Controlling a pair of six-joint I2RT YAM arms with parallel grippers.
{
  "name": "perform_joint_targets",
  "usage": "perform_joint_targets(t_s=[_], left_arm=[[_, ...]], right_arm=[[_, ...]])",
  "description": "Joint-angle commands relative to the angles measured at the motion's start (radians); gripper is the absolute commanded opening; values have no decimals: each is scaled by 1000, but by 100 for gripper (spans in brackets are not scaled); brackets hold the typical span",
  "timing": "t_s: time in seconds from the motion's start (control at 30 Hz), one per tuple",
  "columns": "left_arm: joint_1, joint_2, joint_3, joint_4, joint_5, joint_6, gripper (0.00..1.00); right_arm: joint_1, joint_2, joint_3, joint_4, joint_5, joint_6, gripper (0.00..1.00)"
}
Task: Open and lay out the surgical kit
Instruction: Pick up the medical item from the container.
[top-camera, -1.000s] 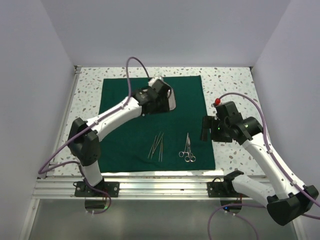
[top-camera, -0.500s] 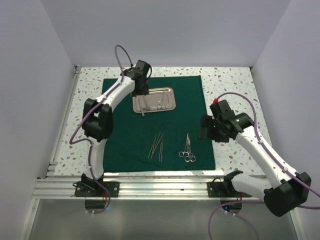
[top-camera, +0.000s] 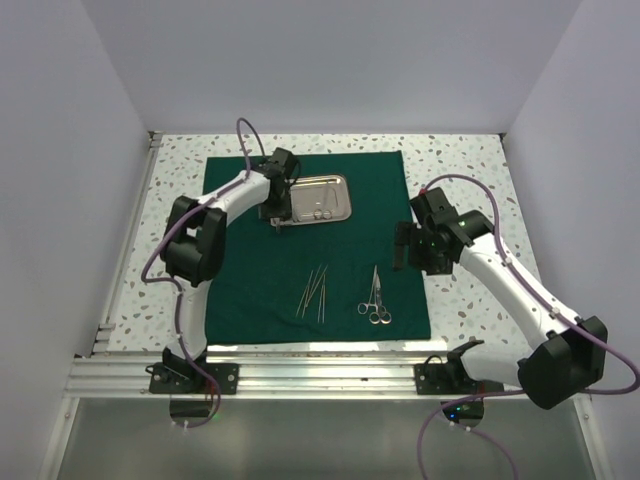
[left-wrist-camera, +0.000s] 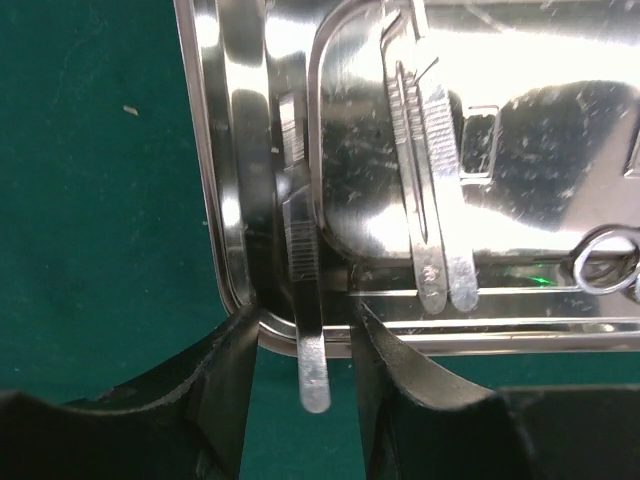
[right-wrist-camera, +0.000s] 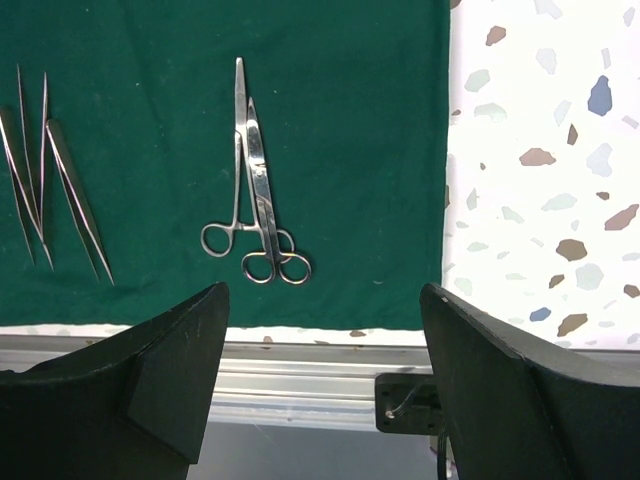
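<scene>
The dark green cloth (top-camera: 250, 270) lies spread flat on the table. The steel tray (top-camera: 318, 197) sits on its far middle, with tweezers (left-wrist-camera: 430, 180) and a ring handle (left-wrist-camera: 600, 262) inside. A flat silver instrument (left-wrist-camera: 312, 345) sticks out over the tray rim (left-wrist-camera: 225, 150). My left gripper (top-camera: 277, 212) (left-wrist-camera: 305, 335) is open at the tray's front left corner, with its fingers either side of that instrument's end and gaps on both sides. Ring-handled scissors (top-camera: 376, 298) (right-wrist-camera: 262, 200) and slender tweezers (top-camera: 316, 292) (right-wrist-camera: 60, 190) lie on the near cloth. My right gripper (top-camera: 404, 252) (right-wrist-camera: 322, 300) is wide open and empty above the cloth's right edge.
Speckled tabletop (right-wrist-camera: 540, 150) shows to the right of the cloth. An aluminium rail (top-camera: 320, 372) (right-wrist-camera: 300, 385) runs along the near table edge with the arm mounts on it. White walls close in the left, right and back sides.
My left gripper has left the space over the tray and come down at its front left corner, around the protruding instrument. My right gripper has shifted slightly back and left.
</scene>
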Motion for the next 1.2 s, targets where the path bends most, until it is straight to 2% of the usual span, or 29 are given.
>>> perform_joint_targets(t_s=[0.0,0.27,0.6,0.7,0.83,1.03,1.17], left_arm=[[10,-64,-67,79,36,8,45],[10,-19,-41,79,44,21,45],[14,27,-55,96,82,21,31],[19,28,-64,105,84,25,24],[23,30,-65,111,94,38,0],[23,-53,-4,52,58,61,0],[23,-195,-13,3,19,65,0]], right_arm=[[-3,9,50,20,11,-25,81],[-2,22,63,19,20,-28,81],[-2,14,38,25,34,-17,81],[-2,11,35,23,38,-19,81],[-3,16,38,23,41,-23,81],[-3,20,49,29,24,-36,81],[-3,16,44,40,14,-48,81]])
